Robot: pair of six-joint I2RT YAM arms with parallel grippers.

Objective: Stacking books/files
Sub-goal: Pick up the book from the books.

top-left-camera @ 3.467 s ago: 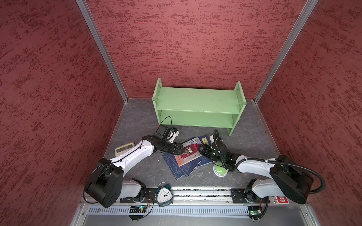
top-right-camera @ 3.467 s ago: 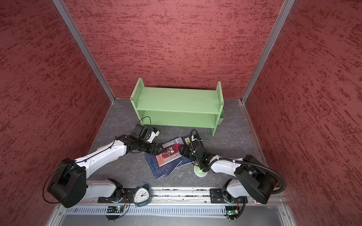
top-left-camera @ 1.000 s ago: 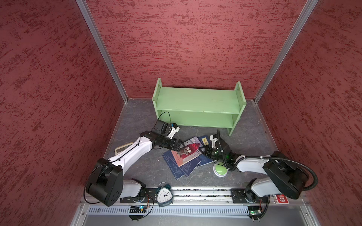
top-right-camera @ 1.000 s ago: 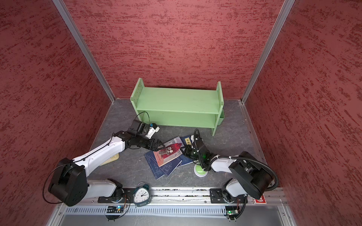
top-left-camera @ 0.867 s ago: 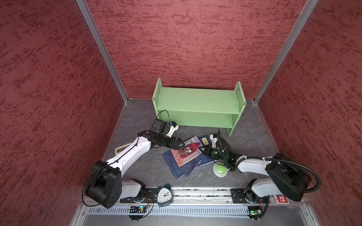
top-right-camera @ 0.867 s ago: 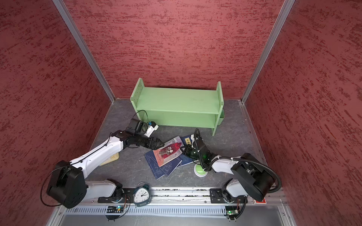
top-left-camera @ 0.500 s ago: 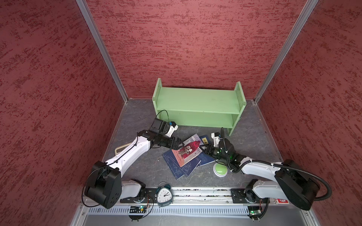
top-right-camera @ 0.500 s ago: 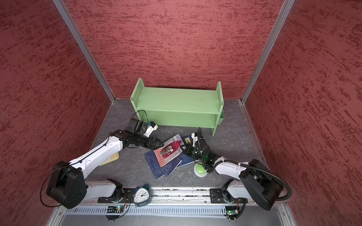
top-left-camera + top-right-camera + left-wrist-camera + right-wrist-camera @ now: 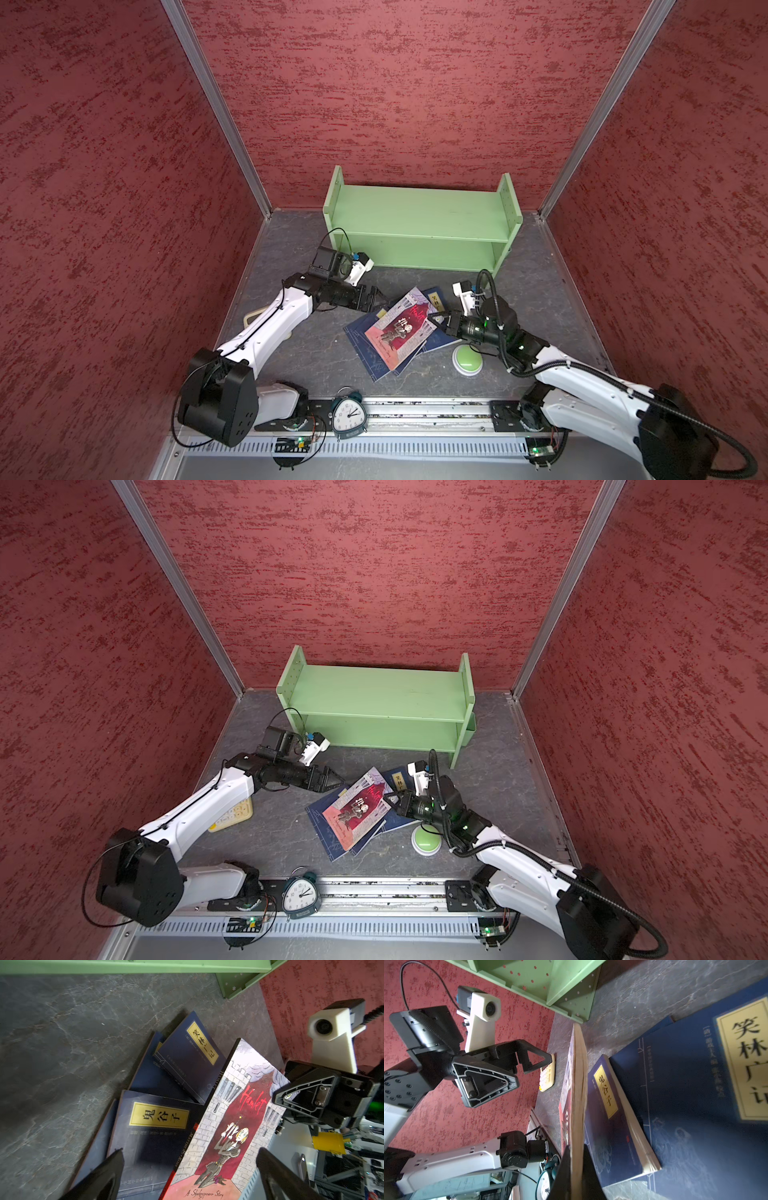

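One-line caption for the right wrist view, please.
Right tool shut on the page edge of the Hamlet book, tilted up over fanned navy books; left tool open beyond.

The left arm and the right arm share one build: smooth white shell links between matt black joint housings. At the far end from the hand is a boxy black shoulder block dotted with small holes. Each hand is black plastic. The left gripper has hollow triangular fingers with recessed screws, and the right gripper matches it. Just above each hand sits a white printed camera mount with a round dark lens. A thin black cable loops behind the left hand. A ribbed black conduit runs back from the right hand, where small green lights glow.
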